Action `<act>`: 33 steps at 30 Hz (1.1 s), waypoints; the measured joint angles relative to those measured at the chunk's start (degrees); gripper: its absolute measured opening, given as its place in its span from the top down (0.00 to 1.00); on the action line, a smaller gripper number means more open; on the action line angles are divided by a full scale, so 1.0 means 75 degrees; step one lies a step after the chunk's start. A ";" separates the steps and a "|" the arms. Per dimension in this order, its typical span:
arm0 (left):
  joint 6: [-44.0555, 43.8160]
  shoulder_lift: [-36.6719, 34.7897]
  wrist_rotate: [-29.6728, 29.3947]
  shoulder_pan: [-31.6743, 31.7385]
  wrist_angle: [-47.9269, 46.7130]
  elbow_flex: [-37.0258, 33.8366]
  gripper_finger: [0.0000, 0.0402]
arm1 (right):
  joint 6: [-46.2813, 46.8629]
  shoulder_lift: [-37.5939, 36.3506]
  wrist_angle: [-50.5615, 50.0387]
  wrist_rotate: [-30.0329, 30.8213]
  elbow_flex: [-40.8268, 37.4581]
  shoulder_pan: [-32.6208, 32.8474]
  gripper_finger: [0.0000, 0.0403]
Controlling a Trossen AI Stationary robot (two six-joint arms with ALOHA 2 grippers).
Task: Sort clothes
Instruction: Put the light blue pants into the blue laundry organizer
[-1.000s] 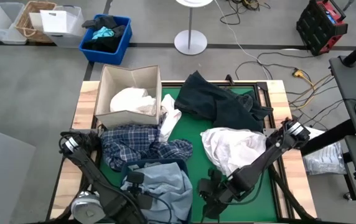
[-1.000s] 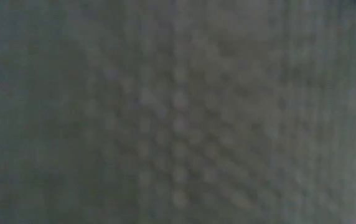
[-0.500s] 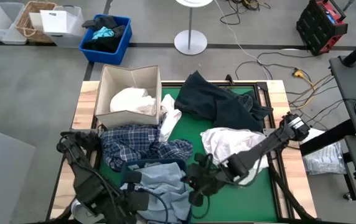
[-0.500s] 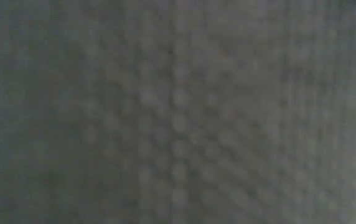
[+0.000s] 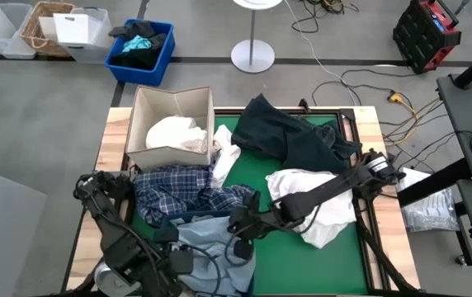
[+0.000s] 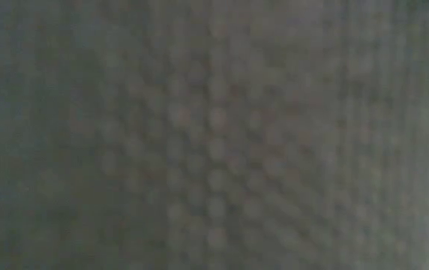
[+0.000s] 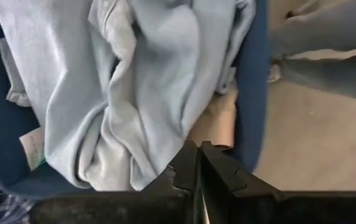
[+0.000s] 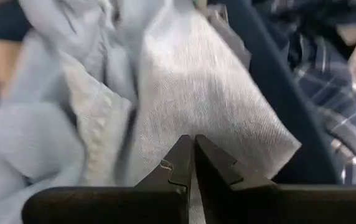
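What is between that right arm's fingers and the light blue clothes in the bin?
Nothing visible. The right gripper, fingers shut, is right above the light blue denim in the dark blue bin, with only that fabric ahead of it.

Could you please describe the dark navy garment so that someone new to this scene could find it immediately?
Start at the green table mat in the high view and look to its far edge, right of the cardboard box. The dark navy garment lies crumpled there, just beyond the white shirt. It is the only solid dark piece on the table, unlike the plaid shirt and the light blue denim.
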 joint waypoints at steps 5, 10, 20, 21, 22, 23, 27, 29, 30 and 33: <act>-0.0027 -0.0006 0.0044 -0.0005 -0.0009 -0.0539 1.00 | 0.0098 0.0253 -0.0181 0.0000 -0.0010 -0.0026 0.97; -0.0261 -0.0029 0.1015 -0.0005 -0.0011 -0.0570 1.00 | 0.0118 0.0646 -0.0200 -0.0002 -0.0012 -0.0032 0.97; -0.1001 -0.0055 0.1998 0.0044 -0.0005 -0.0835 1.00 | 0.0132 0.0825 -0.0193 0.0009 0.0085 -0.0026 0.97; -0.1006 -0.0055 0.2004 0.0055 0.0001 -0.0946 1.00 | 0.0097 0.0830 -0.0226 0.0008 0.0139 -0.0029 0.97; -0.1004 -0.0058 0.1945 0.0056 0.0013 -0.1098 1.00 | 0.0035 0.0840 -0.0256 0.0006 0.0211 -0.0030 0.97; -0.1001 -0.0058 0.1808 0.0069 0.0003 -0.1296 1.00 | -0.0011 0.0850 -0.0270 0.0003 0.0279 -0.0041 0.97; -0.1106 -0.0055 0.1715 0.0095 -0.0010 -0.2092 1.00 | -0.0077 0.0858 -0.0224 0.0044 0.0458 -0.0044 0.97; -0.1358 -0.0055 0.1935 0.0144 -0.0001 -0.2421 1.00 | -0.0076 0.0858 -0.0218 0.0146 0.0468 -0.0044 0.97; -0.1521 -0.0055 0.2011 0.0164 -0.0004 -0.2592 1.00 | -0.0073 0.0858 -0.0219 0.0160 0.0468 -0.0044 0.97; -0.1831 -0.0055 0.2033 0.0209 0.0010 -0.3033 1.00 | 0.0012 0.0858 -0.0216 0.0181 0.0468 -0.0044 0.97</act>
